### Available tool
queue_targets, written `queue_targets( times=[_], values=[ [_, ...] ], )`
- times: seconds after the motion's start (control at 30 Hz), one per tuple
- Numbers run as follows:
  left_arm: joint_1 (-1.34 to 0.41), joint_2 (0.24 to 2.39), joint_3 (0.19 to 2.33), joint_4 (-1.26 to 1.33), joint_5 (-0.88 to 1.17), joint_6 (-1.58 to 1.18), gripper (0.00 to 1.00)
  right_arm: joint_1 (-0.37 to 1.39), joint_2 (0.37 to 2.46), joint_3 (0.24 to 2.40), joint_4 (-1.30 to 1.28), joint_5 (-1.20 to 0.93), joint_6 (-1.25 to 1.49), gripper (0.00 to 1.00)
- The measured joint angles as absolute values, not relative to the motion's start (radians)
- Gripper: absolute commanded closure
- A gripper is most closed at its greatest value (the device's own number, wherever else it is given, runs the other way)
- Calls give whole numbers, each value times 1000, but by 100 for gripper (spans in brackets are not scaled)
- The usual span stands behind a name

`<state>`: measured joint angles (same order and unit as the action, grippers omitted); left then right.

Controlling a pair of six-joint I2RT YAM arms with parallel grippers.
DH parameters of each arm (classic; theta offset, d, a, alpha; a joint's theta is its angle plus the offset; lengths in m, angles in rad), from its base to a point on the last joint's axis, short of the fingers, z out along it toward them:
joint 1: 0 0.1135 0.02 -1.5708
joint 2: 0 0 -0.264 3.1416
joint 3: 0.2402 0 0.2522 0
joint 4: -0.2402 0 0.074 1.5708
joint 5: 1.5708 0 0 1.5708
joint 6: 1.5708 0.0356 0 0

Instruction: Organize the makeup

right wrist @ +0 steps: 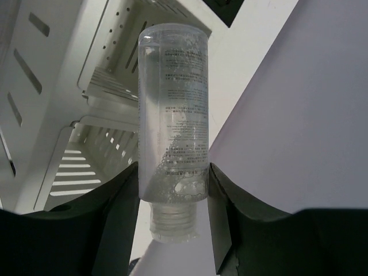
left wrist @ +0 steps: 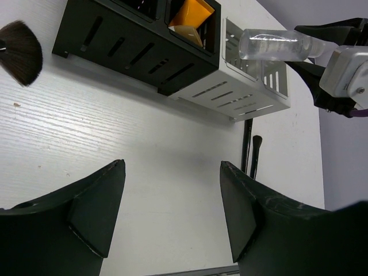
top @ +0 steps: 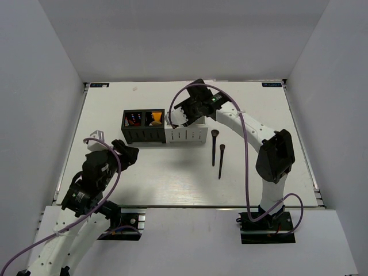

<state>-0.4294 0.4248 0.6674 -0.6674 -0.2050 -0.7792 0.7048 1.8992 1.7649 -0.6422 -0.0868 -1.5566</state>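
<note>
**A:** Start nearest the arms. What is the left gripper [top: 124, 150] doing?

**B:** Nothing. It hovers on the near side of the grey-white organizer box [top: 187, 135], well to its left, with its fingers spread wide and empty.

**A:** What has been sorted?

**B:** The black organizer box [top: 143, 127] touches the grey-white one's left end. An orange tube [top: 154, 119] leans in the compartment closer to the grey-white box. Small red tips [top: 133, 119] show in the next one, and I judge them to be the thin sticks.

**A:** And what's left?

**B:** Two black brushes [top: 214, 146] lie loose on the table just right of the grey-white box. The left wrist view also shows a dark bristle head [left wrist: 20, 52] farther left, past the black box. The grey-white box looks empty.

**A:** And the bottle?

**B:** The right gripper [right wrist: 172, 195] is clamped on the clear bottle [right wrist: 172, 115] near its cap. It holds the bottle above the grey-white box's open top, not yet inside. So I'd say the task is roughly half done.

**A:** Can you read any writing?

**B:** The bottle carries lines of fine print, too small to read. No brand is legible.
</note>
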Motion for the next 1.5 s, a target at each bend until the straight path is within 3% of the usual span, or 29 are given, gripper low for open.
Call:
queue_targets(
  times=[0.73, 0.83, 0.93, 1.17, 1.5],
  values=[
    [-429, 347, 644, -701, -233, -796, 23, 778, 1922, 1763, -639, 80, -1774, 100],
    [-429, 324, 644, -713, -241, -802, 23, 788, 1936, 1763, -630, 95, -1784, 90],
    [-429, 310, 644, -727, -248, -806, 23, 794, 1944, 1763, -629, 109, -1789, 67],
    [-429, 308, 644, -739, -251, -811, 24, 801, 1946, 1763, -628, 126, -1792, 35],
    [-429, 314, 644, -739, -251, -811, 23, 803, 1946, 1763, -616, 128, -1794, 32]
  ],
)
